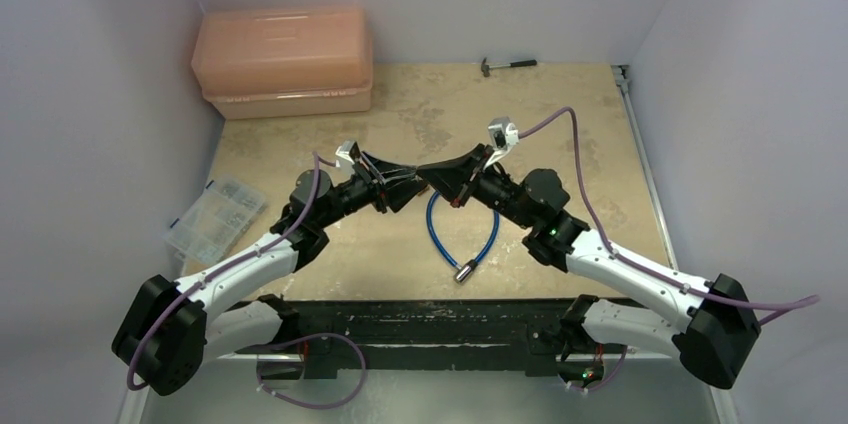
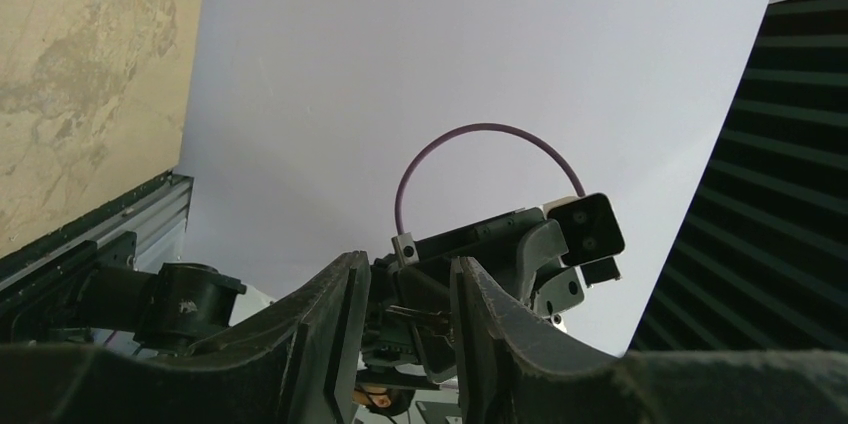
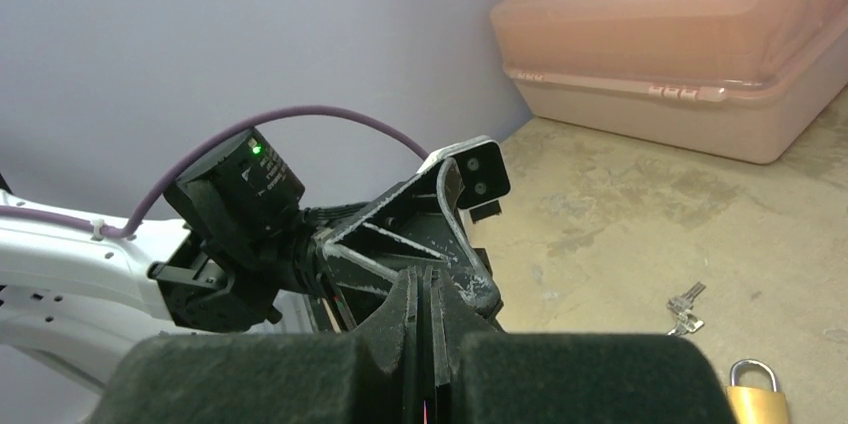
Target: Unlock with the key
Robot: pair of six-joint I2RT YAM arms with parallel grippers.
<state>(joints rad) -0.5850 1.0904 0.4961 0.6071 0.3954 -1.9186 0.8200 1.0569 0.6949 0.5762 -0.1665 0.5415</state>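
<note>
The key (image 3: 685, 306) lies flat on the tan table (image 3: 640, 204) with its small ring bunch, to the right of my grippers in the right wrist view. The brass padlock (image 3: 752, 392) stands just nearer than it, at the frame's bottom edge. The key is hidden in the top view, the padlock only partly. My right gripper (image 3: 428, 284) is shut, with nothing showing between its fingers. My left gripper (image 2: 410, 269) is open and empty. The two grippers meet tip to tip above the table's middle, left (image 1: 405, 177) and right (image 1: 428, 177), over a blue cable loop (image 1: 437, 234).
The cable's silver cylindrical end (image 1: 464, 272) lies near the front edge. A pink lidded box (image 1: 283, 62) stands at the back left, a clear parts organizer (image 1: 213, 219) at the left edge, and a small hammer (image 1: 508, 64) at the back wall.
</note>
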